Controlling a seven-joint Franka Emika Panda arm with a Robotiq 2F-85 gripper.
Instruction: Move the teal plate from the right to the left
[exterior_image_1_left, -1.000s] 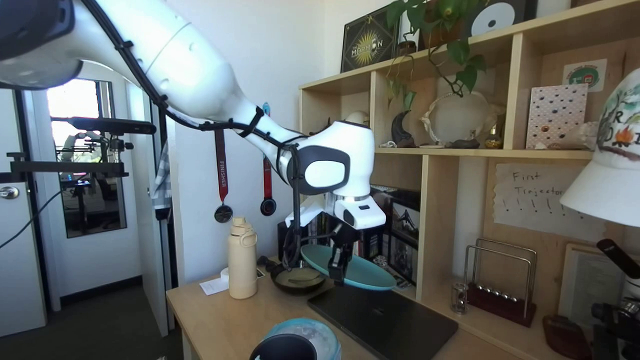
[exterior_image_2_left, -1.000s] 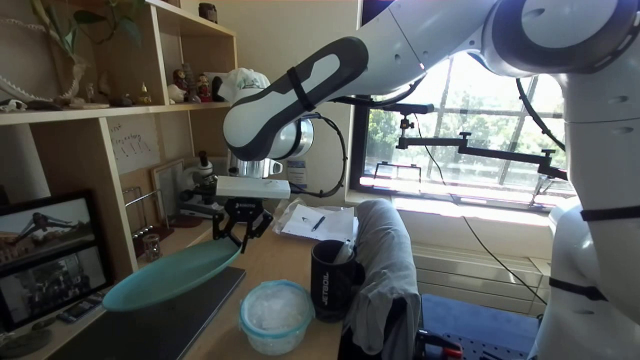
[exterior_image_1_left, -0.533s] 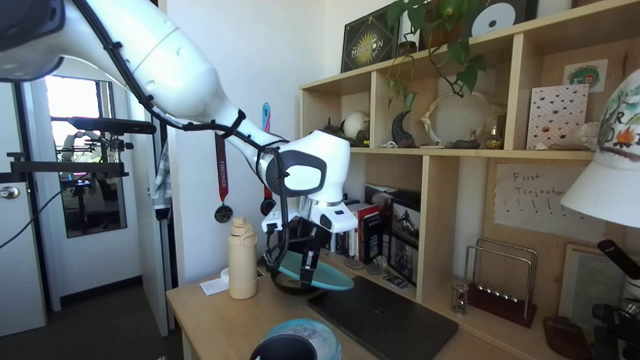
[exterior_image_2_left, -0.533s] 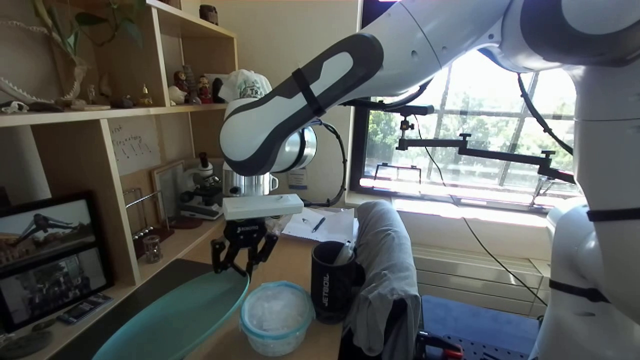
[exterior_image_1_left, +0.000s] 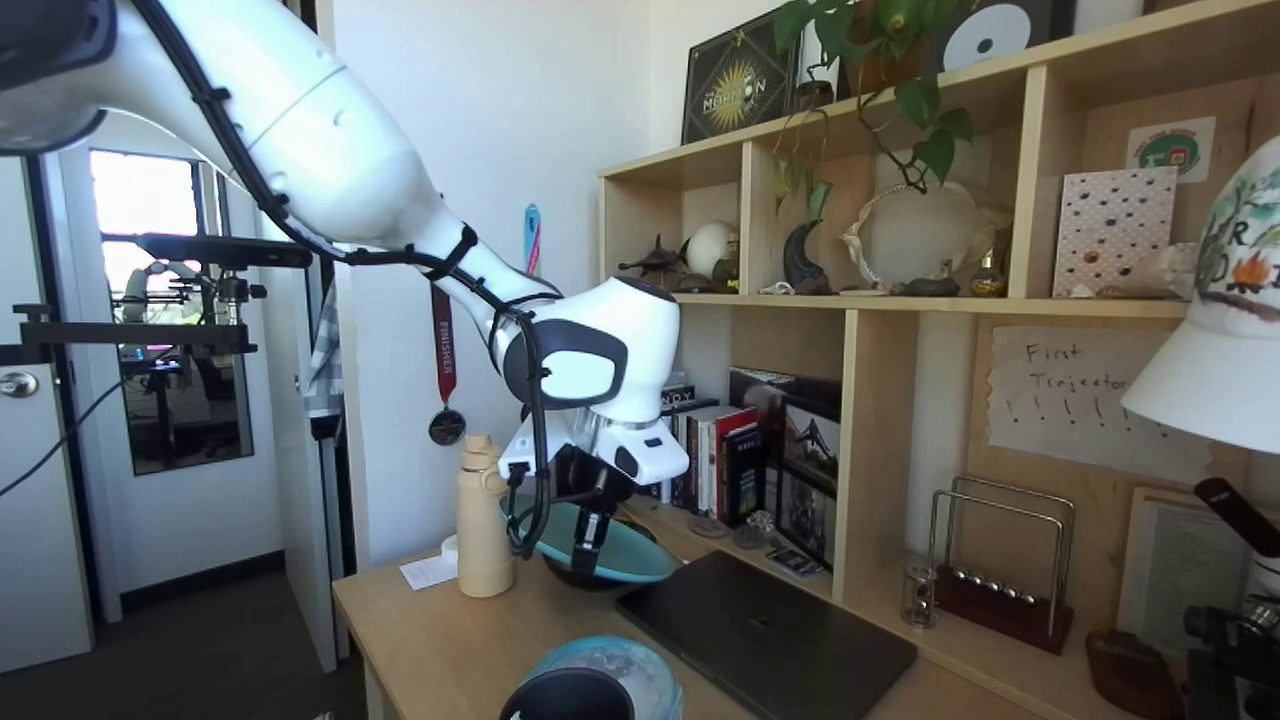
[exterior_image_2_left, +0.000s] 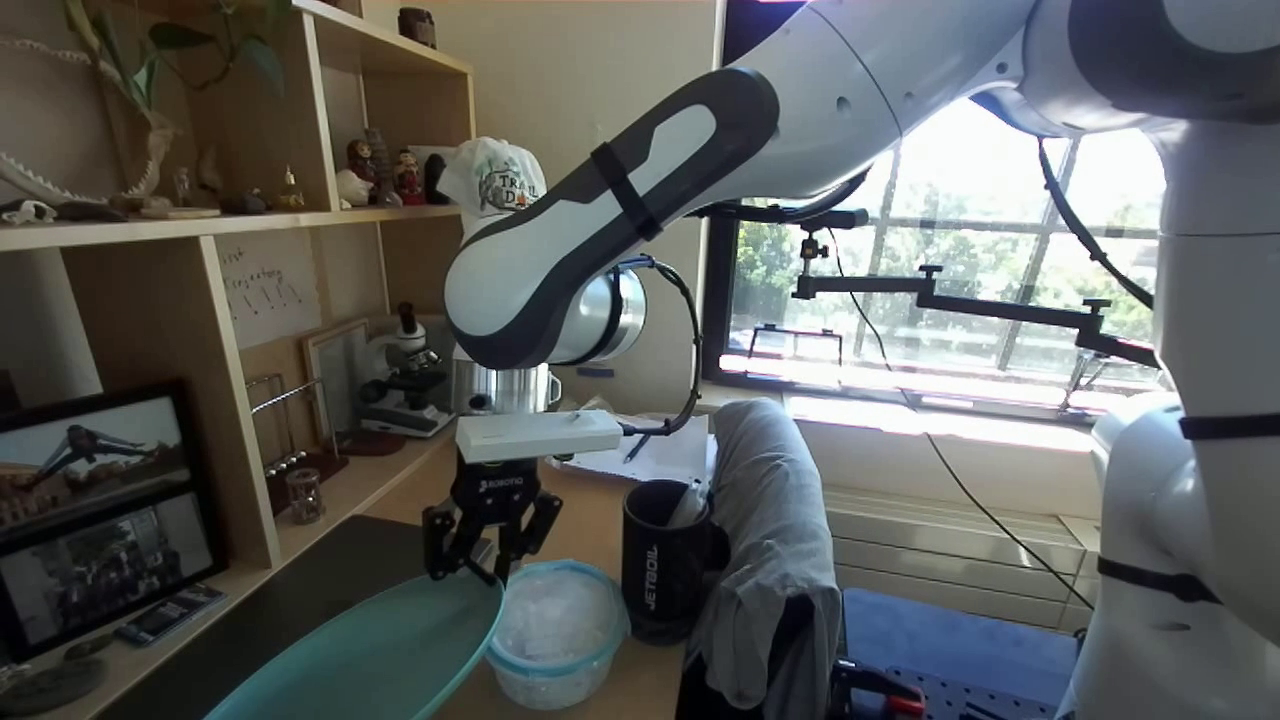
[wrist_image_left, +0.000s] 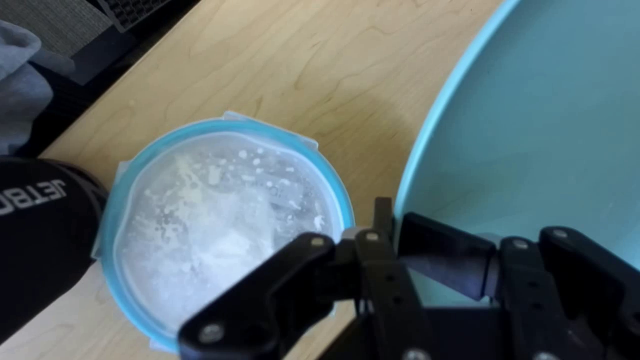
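The teal plate (exterior_image_1_left: 638, 556) is held tilted in the air by its rim. It also shows in an exterior view (exterior_image_2_left: 370, 650), cut off by the bottom edge, and in the wrist view (wrist_image_left: 540, 125). My gripper (exterior_image_2_left: 500, 578) is shut on the plate's near rim, with one finger on each side of it, as the wrist view shows (wrist_image_left: 396, 225). In an exterior view the gripper (exterior_image_1_left: 586, 566) and plate are beside the cream bottle (exterior_image_1_left: 485, 545) and over the dark bowl (exterior_image_1_left: 580, 578), which the plate mostly hides.
A closed black laptop (exterior_image_1_left: 765, 630) lies by the shelf. A lidded container (exterior_image_2_left: 555, 630) with a teal rim stands close to the gripper, left of the plate in the wrist view (wrist_image_left: 225, 225). A black mug (exterior_image_2_left: 655, 575) stands beside it. Books (exterior_image_1_left: 705, 455) and frames line the shelf.
The gripper has carried the plate sideways from over the laptop toward the cream bottle and the dark bowl, and lower. The grip on the rim looks the same.
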